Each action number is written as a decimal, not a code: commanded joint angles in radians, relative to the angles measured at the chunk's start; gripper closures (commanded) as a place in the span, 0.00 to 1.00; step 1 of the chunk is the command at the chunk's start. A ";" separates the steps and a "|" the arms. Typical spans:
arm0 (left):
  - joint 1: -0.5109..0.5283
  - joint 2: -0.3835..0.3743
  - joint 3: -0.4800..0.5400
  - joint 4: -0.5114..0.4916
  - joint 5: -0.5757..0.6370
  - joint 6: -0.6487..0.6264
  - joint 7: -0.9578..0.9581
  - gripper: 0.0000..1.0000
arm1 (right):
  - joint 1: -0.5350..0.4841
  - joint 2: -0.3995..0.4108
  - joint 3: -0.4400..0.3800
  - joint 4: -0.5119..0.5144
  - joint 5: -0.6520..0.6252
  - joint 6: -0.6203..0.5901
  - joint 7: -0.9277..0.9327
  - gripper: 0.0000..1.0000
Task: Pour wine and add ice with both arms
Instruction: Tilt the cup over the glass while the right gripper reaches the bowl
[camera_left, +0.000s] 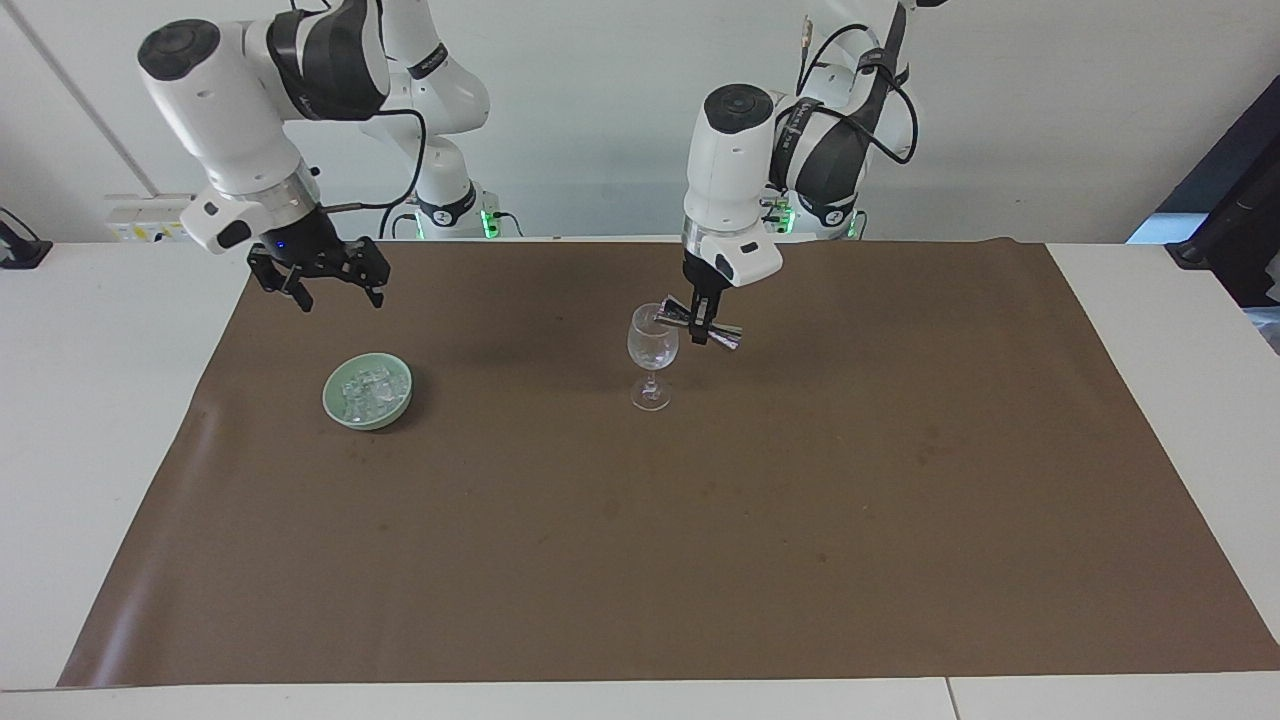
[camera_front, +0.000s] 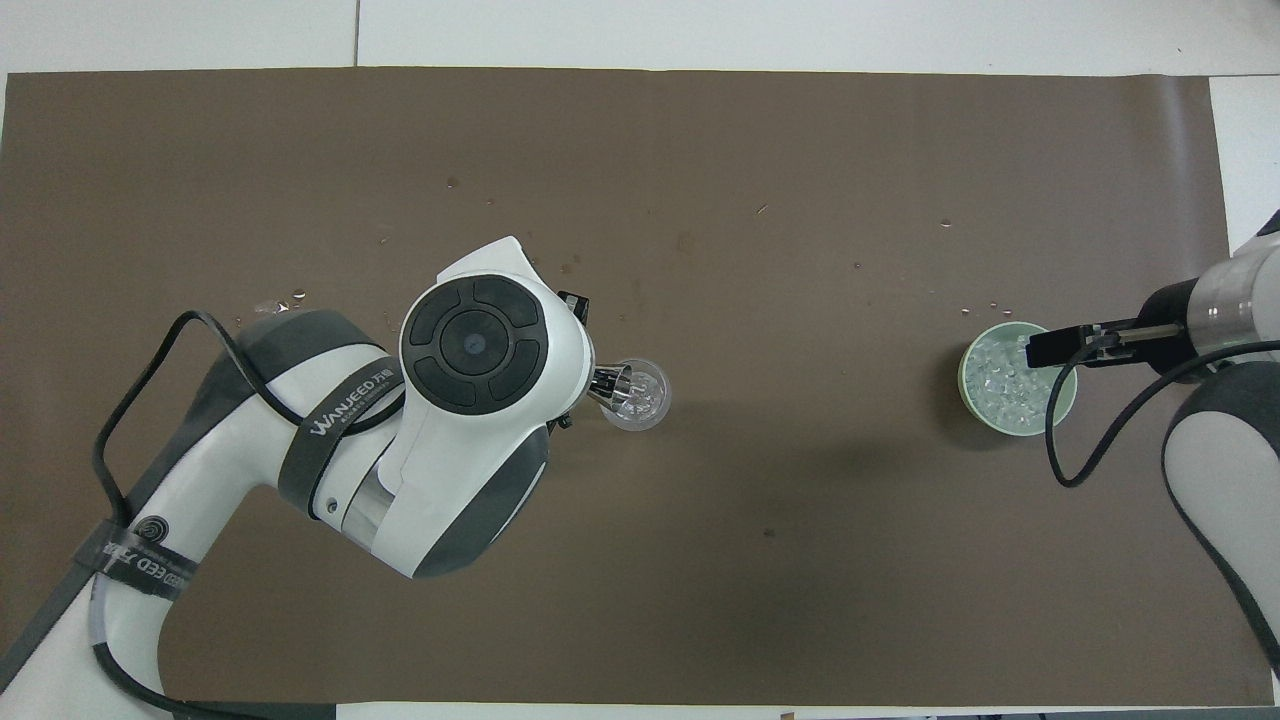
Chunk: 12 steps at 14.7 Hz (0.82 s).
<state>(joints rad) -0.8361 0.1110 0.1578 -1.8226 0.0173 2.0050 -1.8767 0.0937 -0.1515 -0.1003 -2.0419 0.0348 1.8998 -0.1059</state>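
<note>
A clear stemmed glass stands upright mid-mat, also in the overhead view. My left gripper is shut on a small metal jigger, tipped with one end at the glass rim; the jigger's end shows from above. A pale green bowl toward the right arm's end holds a heap of clear ice. My right gripper is open and empty, raised over the mat beside the bowl. From above it overlaps the rim of the bowl and the ice.
A brown mat covers most of the white table. Small droplets speckle the mat. A dark object stands at the left arm's end of the table.
</note>
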 joint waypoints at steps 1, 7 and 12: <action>-0.023 0.007 0.012 0.057 0.051 -0.066 -0.048 1.00 | -0.032 0.018 -0.004 -0.063 0.014 0.053 -0.234 0.00; -0.076 0.004 0.012 0.060 0.154 -0.072 -0.114 1.00 | -0.063 0.046 -0.004 -0.171 0.014 0.238 -0.618 0.00; -0.096 -0.001 0.012 0.054 0.207 -0.094 -0.122 1.00 | -0.068 0.081 -0.004 -0.262 0.017 0.410 -0.759 0.13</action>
<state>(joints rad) -0.9064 0.1110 0.1580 -1.7829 0.1894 1.9477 -1.9783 0.0399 -0.0733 -0.1101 -2.2633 0.0349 2.2458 -0.7909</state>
